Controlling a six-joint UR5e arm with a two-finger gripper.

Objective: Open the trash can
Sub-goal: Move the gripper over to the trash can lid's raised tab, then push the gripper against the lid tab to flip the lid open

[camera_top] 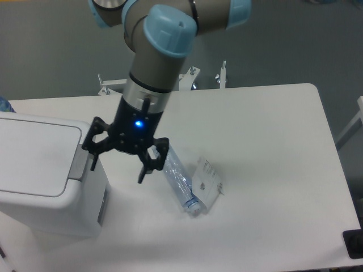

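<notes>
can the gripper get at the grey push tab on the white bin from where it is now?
Probably yes. The open two-finger gripper hangs beside the grey rectangular push tab on the large white plastic trash can, lid shut. Nothing stands between them; the clear plastic bottle lies on its other side.

From my screen the trash can (39, 187) looks like smooth white plastic (its tab (78, 163) matt grey); the bottle (180, 184) is clear crinkled plastic, the table (272, 141) matt white.
</notes>
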